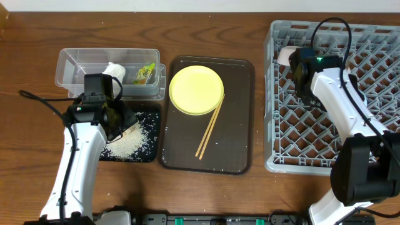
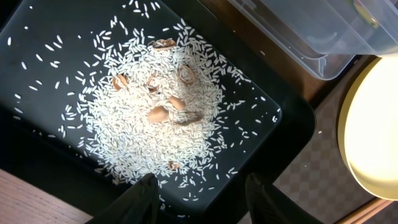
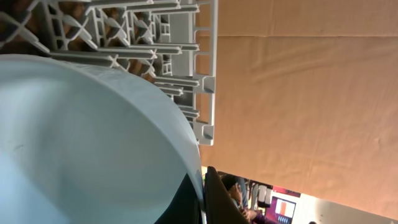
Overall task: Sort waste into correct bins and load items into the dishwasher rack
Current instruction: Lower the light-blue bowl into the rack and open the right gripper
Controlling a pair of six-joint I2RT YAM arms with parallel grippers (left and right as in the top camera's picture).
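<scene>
Bowl [image 3: 81,137] rim, pinched tight in my right gripper [image 3: 202,199], over the middle of the rack [image 3: 186,62] (seat it fully, tilted, before letting go). My left gripper [image 2: 202,199] hangs half-open and empty above rice [image 2: 155,118] in the black tray [image 2: 37,74].

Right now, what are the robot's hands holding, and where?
The right hand pinches the bowl by its rim; the left hand holds nothing.

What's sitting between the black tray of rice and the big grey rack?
In the overhead view, a dark brown serving tray lies there, carrying a yellow plate and wooden chopsticks.
</scene>
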